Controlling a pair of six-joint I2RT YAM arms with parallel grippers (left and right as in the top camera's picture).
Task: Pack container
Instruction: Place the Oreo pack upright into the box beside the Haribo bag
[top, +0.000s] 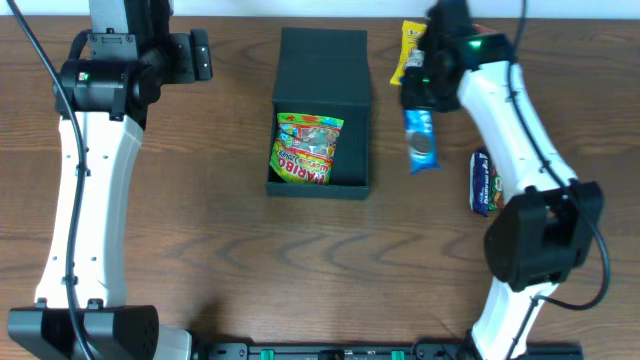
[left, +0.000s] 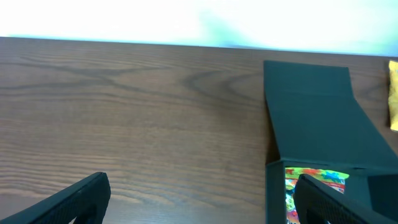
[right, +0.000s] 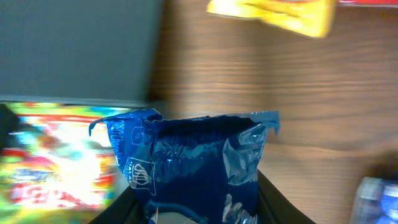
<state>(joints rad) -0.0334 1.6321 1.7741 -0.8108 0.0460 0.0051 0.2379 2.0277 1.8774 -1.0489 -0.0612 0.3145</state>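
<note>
Container: one, black.
Snack packets: four I can count.
- multicoloured gummy packet: one, inside container.
- blue packet: one, in my right jaws.
- yellow packet: one, on desk.
- dark blue-green packet: one, on desk.

Red sliver past yellow packet: too little showing, not counted.
Desk: one.
Arms: two, both mine, left arm and right arm.
Jaws: two sets, one per arm.

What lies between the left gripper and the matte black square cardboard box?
Nothing: the overhead view shows only bare brown wooden table between the left gripper and the black cardboard box.
</note>
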